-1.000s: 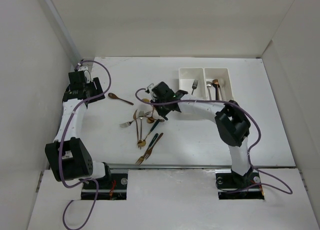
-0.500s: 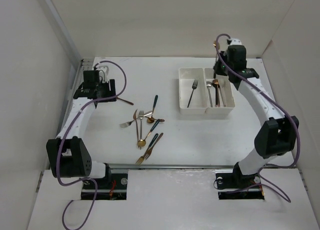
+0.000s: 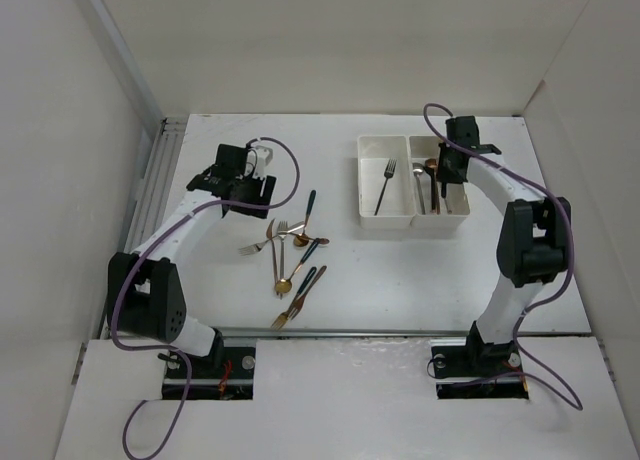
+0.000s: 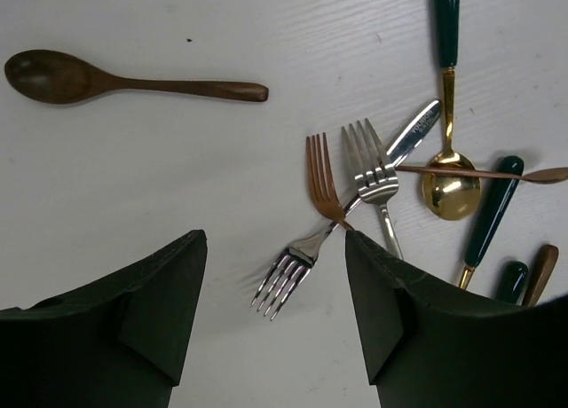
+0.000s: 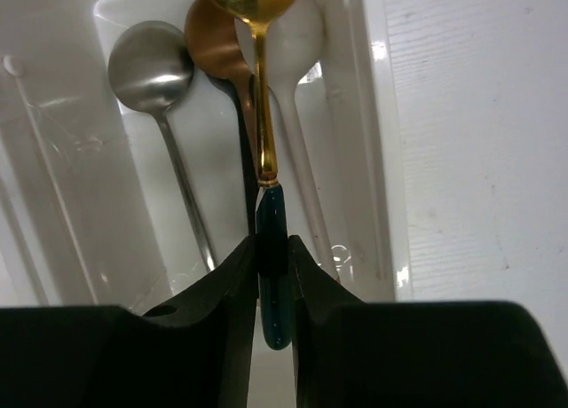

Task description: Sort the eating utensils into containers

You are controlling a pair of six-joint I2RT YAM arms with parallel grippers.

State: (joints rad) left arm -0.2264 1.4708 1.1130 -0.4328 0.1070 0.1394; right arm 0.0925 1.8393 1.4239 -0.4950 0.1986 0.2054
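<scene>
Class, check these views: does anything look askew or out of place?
Only the pile looks jumbled: a copper fork crosses a silver fork, and a brown spoon lies apart from it.

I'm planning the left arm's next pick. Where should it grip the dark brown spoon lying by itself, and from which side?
Probably mid-handle: bring the open left gripper down from above, fingers either side of the slim, straight handle of the dark brown spoon. It lies flat, clear of the pile of forks and spoons, while its bowl is broad and rounded.
</scene>
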